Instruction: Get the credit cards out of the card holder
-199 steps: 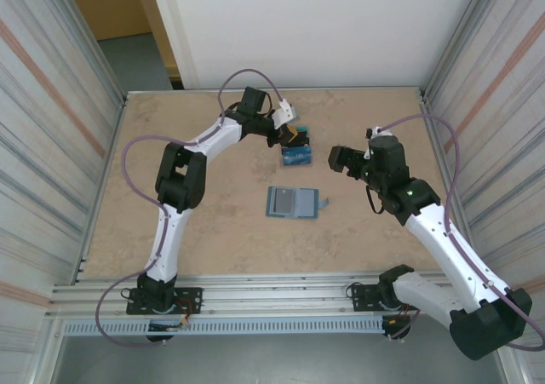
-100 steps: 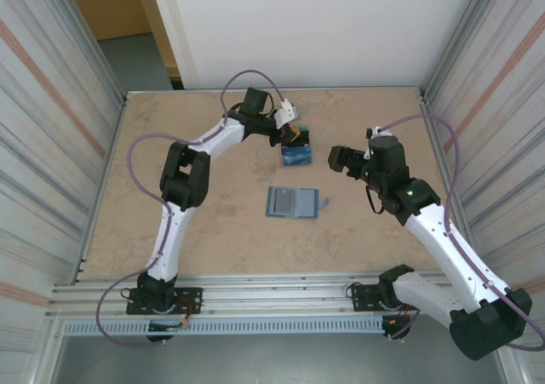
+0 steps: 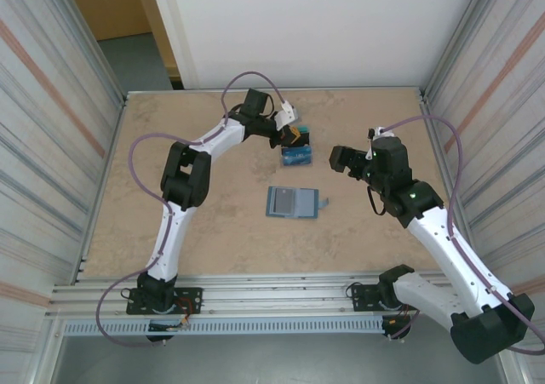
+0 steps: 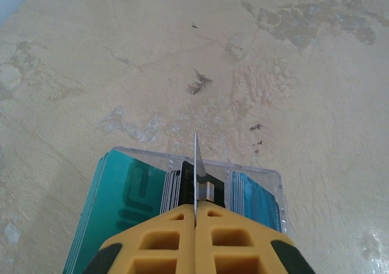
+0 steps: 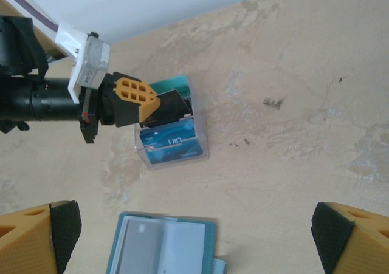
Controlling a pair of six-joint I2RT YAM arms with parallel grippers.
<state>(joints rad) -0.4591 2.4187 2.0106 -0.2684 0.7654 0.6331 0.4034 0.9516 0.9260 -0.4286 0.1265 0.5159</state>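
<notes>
Yellow left fingers [image 4: 159, 245] tight on a thin rigid credit card [image 5: 172, 106]; right fingers [image 5: 24, 237] wide, empty.

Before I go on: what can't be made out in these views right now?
Left wrist: held card, edge-on in the shut left hand; face unseen.
Right wrist: card holder cut by the bottom edge; pockets' contents unclear.
Top: cards in the clear box too small to count.

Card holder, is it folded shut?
No, the card holder lies open flat on the table, its pale inner faces up.
</notes>
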